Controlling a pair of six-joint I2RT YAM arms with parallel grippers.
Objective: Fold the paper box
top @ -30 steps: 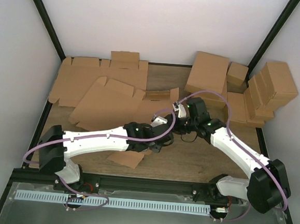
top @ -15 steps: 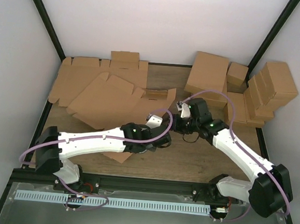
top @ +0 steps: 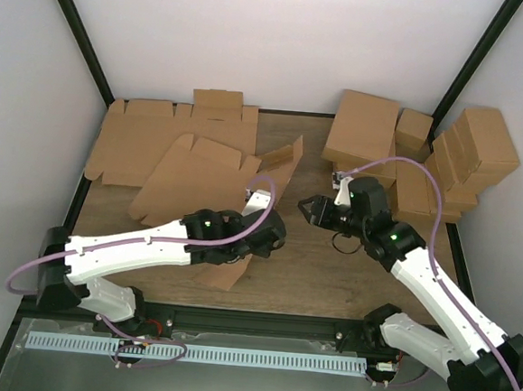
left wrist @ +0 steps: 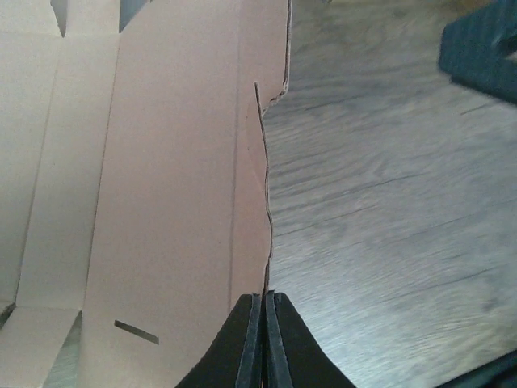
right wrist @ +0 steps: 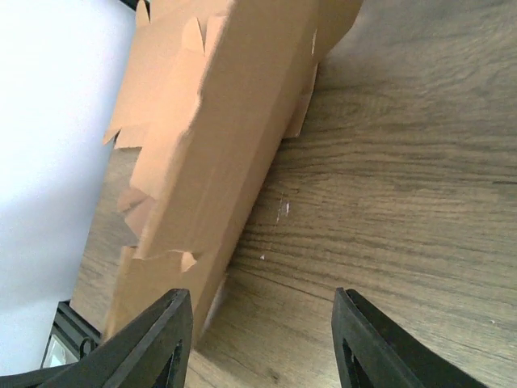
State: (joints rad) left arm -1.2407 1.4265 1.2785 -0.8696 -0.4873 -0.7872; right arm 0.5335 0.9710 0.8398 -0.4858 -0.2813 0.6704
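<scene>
- Left gripper (left wrist: 264, 297): jaws pinched together on the thin right-hand edge of the paper box (top: 204, 177). In the left wrist view only the card's thickness sits between the 2 fingers.
- The paper box is an unfolded brown blank lying mid-left on the table (top: 328, 264), partly over the stack of flat blanks (top: 149, 132) at the far left. Its right side is tilted up off the wood, and 1 flap (top: 287, 161) stands raised toward the centre.
- Right gripper (top: 310, 207): fingers about half spread and holding nothing. It hovers over bare wood just right of the raised flap, clear of the card. In the right wrist view we see the blank's edge ahead of it.
- Closed boxes (top: 469, 148) are piled at the far right.
</scene>
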